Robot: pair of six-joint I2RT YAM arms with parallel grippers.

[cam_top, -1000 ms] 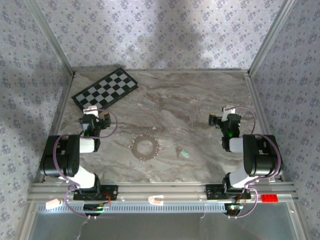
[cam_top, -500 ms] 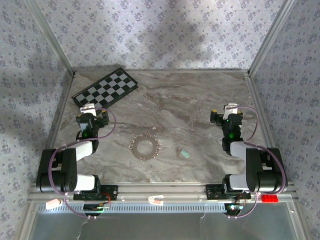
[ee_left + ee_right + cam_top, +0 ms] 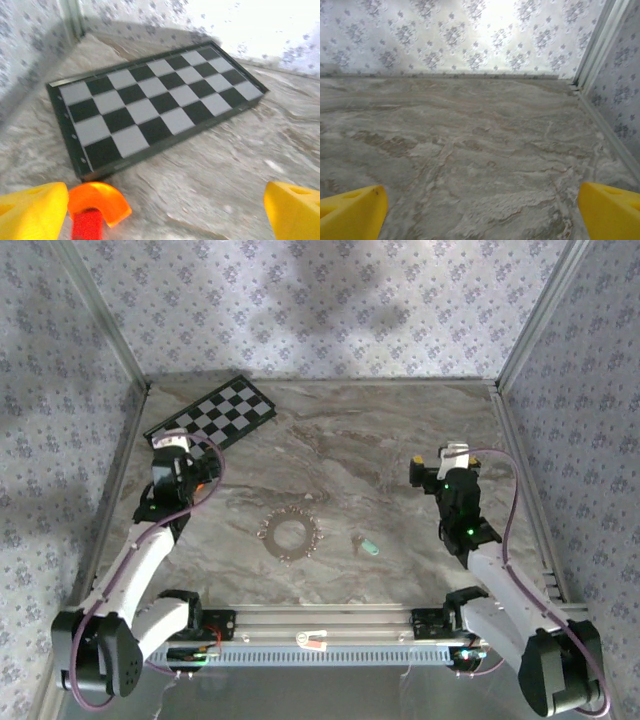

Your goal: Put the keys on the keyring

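Left gripper [image 3: 178, 462] spread wide and empty by the checkerboard [image 3: 212, 412], right gripper [image 3: 438, 468] same deal. Keyring [image 3: 290, 534] flat on the table [image 3: 400, 430], mint-green key [image 3: 370, 545] just right of it, not touching.

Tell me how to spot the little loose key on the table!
Find the brown marbled tabletop, then the broad, flat grey-brown ring fringed with small silver keys lying near its front middle. Just right of that ring, not touching it, lies a small key with a pale mint-green plastic head and short dark blade. Its green head sets it apart from the all-silver keys.
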